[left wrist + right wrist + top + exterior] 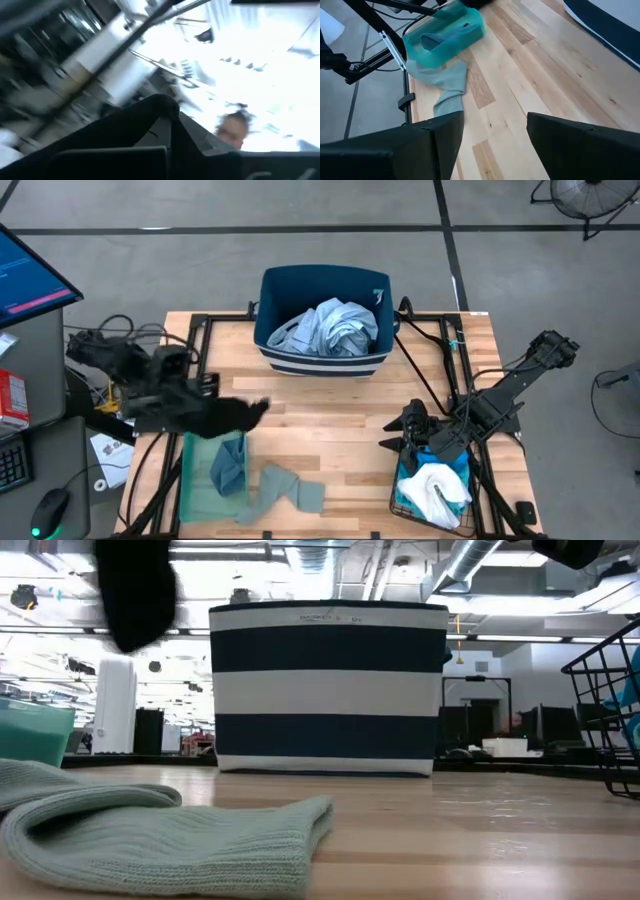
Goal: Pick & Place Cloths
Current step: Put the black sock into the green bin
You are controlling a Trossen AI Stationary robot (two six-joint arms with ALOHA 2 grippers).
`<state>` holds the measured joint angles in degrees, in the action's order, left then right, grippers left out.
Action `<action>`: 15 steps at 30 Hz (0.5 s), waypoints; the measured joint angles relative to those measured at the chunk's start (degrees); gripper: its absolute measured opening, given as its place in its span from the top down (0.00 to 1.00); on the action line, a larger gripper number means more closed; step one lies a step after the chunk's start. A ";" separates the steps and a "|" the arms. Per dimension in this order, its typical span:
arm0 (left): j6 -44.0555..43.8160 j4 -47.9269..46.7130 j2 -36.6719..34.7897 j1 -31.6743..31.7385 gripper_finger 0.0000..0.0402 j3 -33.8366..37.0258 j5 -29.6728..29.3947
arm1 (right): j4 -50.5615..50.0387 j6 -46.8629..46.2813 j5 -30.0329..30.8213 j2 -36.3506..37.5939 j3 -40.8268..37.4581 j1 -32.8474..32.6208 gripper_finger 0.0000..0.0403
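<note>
The left claw (pixel 205 412) is clenched on the black cloth (pixel 240 415), up above the tabletop (pixel 340 410). Just below it sits the tray (pixel 200 485). The right claw (pixel 400 435) is released, above a basket (pixel 405 500).

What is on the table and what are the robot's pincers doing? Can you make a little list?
bin: navy striped bin at the far edge, pale blue-white shirt inside
tray: green tray near the front, blue cloth in it
table: grey-green cloth beside the tray
left pincer: holds small black cloth up
right pincer: open, empty
</note>
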<state>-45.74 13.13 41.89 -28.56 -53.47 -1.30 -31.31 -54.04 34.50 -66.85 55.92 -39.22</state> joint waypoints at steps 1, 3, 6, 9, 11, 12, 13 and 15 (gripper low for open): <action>-3.09 -0.61 -0.91 -1.03 1.00 0.00 0.53 | -0.01 -0.37 0.00 0.00 0.00 0.01 0.47; -7.93 -1.85 -2.17 -3.38 1.00 -0.02 0.83 | -0.49 -1.56 -0.04 0.00 0.00 0.00 0.47; -14.33 -6.76 -3.57 -6.77 1.00 -0.04 0.78 | -2.16 -3.30 -0.63 0.00 0.00 0.02 0.47; -17.82 -15.85 -4.28 -8.71 1.00 -0.04 -1.03 | -3.77 -4.76 -1.51 0.00 0.00 0.00 0.47; -17.51 -22.37 -4.33 -9.30 1.00 -0.04 -3.17 | -4.50 -5.61 -1.59 0.00 0.00 0.00 0.47; -17.18 -25.40 -4.25 -9.43 1.00 -0.04 -4.25 | -4.85 -5.96 -1.60 0.00 0.00 0.02 0.47; -16.32 -28.27 -4.02 -9.46 1.00 -0.04 -5.25 | -4.94 -6.01 -1.59 0.00 -0.02 0.02 0.47; -14.32 -32.58 -3.35 -9.46 1.00 -0.02 -7.18 | -4.93 -6.01 -1.60 0.00 -0.02 0.01 0.47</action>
<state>-60.05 -19.45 38.54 -38.02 -53.49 -8.48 -36.24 -60.05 32.91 -66.85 55.90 -39.21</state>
